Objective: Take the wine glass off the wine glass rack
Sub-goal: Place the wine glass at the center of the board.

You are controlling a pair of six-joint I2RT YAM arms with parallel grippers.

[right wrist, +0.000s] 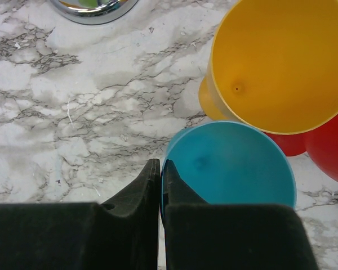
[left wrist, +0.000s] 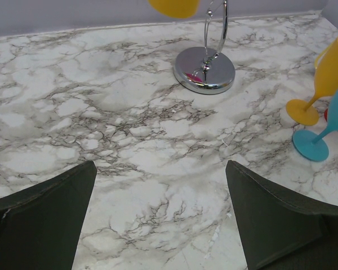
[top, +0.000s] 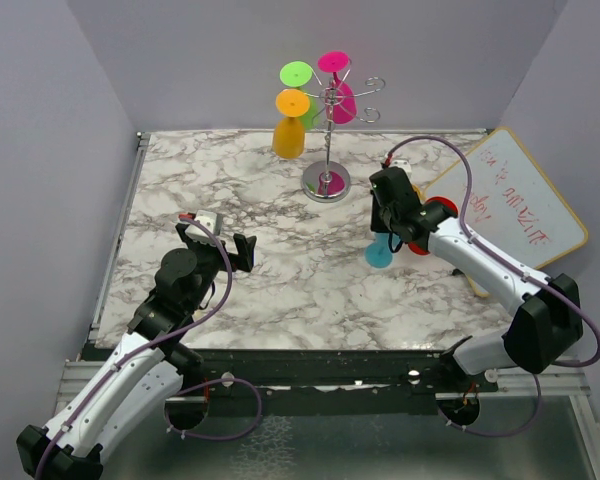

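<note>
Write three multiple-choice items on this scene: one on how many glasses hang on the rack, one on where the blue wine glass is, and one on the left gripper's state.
1. How many glasses hang on the wine glass rack?
A. none
B. seven
C. three

2. Where is the blue wine glass?
A. hanging upside down
B. upright on the marble table, its rim in the right gripper
C. tipped over at the near edge

3. The left gripper is:
A. open and empty
B. shut on a glass
C. shut on the rack's stem

Answers:
1 C: a green glass, a pink glass and an orange glass hang there.
2 B: the left wrist view shows its foot on the marble.
3 A: its fingers stand wide apart over bare marble.
</note>
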